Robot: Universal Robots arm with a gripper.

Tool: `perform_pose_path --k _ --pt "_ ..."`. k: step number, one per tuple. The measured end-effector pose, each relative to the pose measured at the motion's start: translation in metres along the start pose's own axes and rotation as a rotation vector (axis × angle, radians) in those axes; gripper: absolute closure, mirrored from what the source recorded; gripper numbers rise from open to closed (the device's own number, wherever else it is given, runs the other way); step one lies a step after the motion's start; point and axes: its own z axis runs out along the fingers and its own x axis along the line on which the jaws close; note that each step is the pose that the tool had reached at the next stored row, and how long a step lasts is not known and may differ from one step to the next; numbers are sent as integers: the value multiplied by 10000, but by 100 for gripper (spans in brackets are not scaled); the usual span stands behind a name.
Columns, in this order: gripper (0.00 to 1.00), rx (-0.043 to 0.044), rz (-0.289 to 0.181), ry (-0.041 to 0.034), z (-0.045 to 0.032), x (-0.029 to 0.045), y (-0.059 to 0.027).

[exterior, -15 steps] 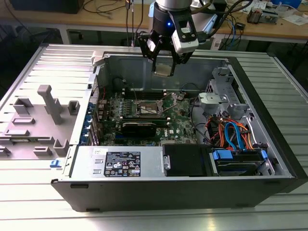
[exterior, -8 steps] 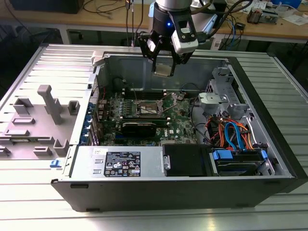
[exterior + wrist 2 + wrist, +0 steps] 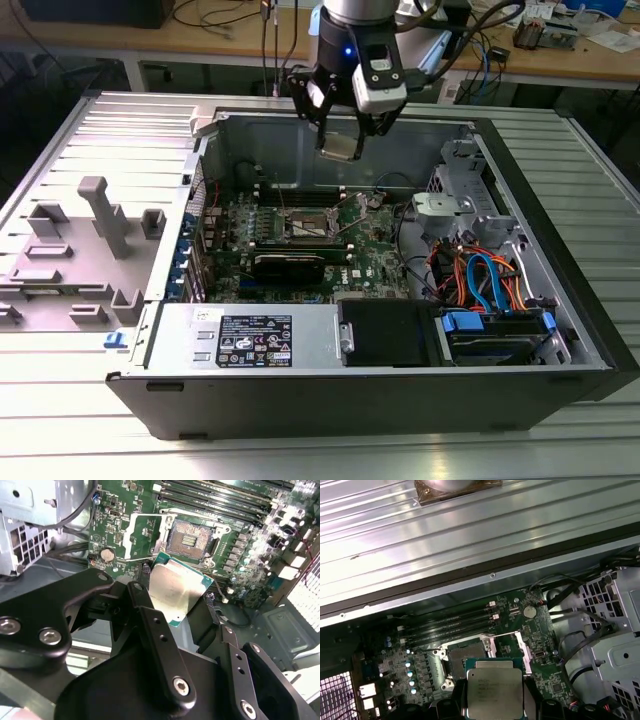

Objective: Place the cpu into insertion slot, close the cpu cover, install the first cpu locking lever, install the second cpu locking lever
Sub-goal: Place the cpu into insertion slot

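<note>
Gripping the cpu (image 3: 340, 150), the end effector (image 3: 342, 136) hung at the empty insertion slot's (image 3: 312, 228) one o'clock in the exterior view; nothing was installed yet.

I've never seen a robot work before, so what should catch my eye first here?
The black gripper hangs over an open computer case, holding a small silver cpu. Below it, on the green motherboard, the square insertion slot lies open and empty.
</note>
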Motion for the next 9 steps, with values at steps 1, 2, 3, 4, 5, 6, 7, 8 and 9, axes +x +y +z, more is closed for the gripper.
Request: perform_pose_path --k 1,2,3,4,5,6,7,8,9 --pt "45 -2 202 -18 3 0 0" --pt "45 -4 339 -30 4 0 0" --pt "45 -4 405 -35 5 0 0" --pt "45 -8 618 -55 9 0 -1" --pt "45 -12 822 -73 12 0 -1" --pt "45 -14 990 -88 15 -1 -2" --pt "45 -14 1101 -99 19 -2 -4" --pt "45 -12 1205 -108 24 -2 -9" --pt "45 -12 1260 -114 27 -3 -12"
